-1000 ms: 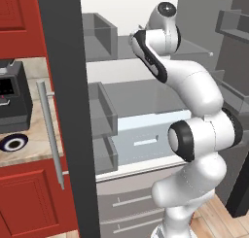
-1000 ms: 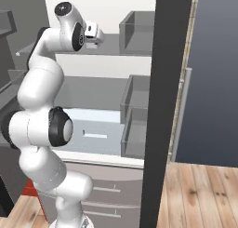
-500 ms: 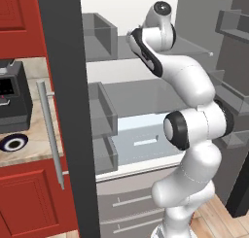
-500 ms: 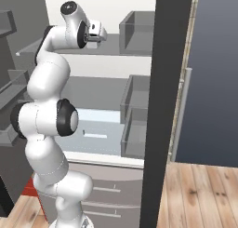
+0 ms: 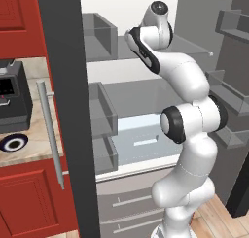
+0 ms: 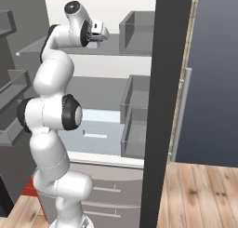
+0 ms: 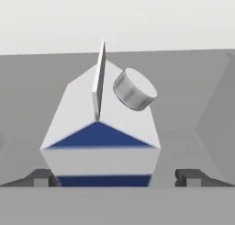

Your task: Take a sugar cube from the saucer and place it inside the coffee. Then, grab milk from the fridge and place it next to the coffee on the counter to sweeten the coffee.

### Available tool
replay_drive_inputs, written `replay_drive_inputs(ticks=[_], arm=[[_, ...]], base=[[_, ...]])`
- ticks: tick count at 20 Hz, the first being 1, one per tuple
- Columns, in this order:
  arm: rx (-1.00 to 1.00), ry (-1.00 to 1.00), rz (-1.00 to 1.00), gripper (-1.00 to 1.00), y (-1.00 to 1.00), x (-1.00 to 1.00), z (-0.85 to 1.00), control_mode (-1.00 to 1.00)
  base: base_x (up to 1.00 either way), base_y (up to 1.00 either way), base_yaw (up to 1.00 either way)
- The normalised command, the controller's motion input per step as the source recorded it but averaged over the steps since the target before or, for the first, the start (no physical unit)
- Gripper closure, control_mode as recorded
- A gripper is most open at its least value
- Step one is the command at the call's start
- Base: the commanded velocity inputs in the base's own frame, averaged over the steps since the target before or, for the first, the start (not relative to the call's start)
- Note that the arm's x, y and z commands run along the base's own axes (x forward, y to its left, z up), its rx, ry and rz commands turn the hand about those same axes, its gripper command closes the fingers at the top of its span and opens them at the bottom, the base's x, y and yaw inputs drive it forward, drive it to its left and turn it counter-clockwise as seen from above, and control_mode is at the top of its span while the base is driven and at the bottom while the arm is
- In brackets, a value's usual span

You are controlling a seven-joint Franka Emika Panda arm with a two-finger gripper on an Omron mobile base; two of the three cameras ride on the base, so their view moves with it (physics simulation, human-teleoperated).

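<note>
The milk (image 7: pixel 98 141), a white carton with blue bands, a gabled top and a grey cap, stands upright on a grey fridge shelf. My gripper (image 7: pixel 118 178) is open, one dark fingertip on either side of the carton's lower part without touching it. From the right base view, the gripper (image 6: pixel 103 35) reaches in over the top shelf of the open fridge (image 6: pixel 93 90). The navy-rimmed saucer (image 5: pixel 13 143) lies on the counter (image 5: pixel 34 149) left of the fridge door (image 5: pixel 63 110). The coffee and the sugar cube are out of view.
A black coffee machine (image 5: pixel 12 98) stands on the counter behind the saucer. The fridge door's bar handle (image 5: pixel 48 130) and door bins (image 5: pixel 99 115) jut out beside the arm. A pale drawer (image 5: pixel 141 140) sits below the shelves. Red cabinets (image 5: pixel 29 198) lie under the counter.
The arm has stretched further in over the fridge's top shelf, carrying the hand deeper inside. The jaws have stayed open.
</note>
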Motion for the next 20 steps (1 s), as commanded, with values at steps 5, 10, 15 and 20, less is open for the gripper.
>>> replay_drive_inputs(ticks=[5, 10, 15, 20], arm=[[0.0, 0.0, 0.0, -1.0, 0.0, 0.04, -0.07, -1.0], [0.0, 0.0, 0.0, -1.0, 0.0, 0.0, -0.04, -1.0], [0.0, 0.0, 0.0, -1.0, 0.07, 0.0, -0.01, -1.0], [0.0, -0.01, 0.0, -1.0, 0.08, 0.09, 0.0, -1.0]], base=[[0.0, 0.0, 0.0], [0.0, 0.0, 0.0], [0.0, 0.0, 0.0], [0.0, 0.0, 0.0]])
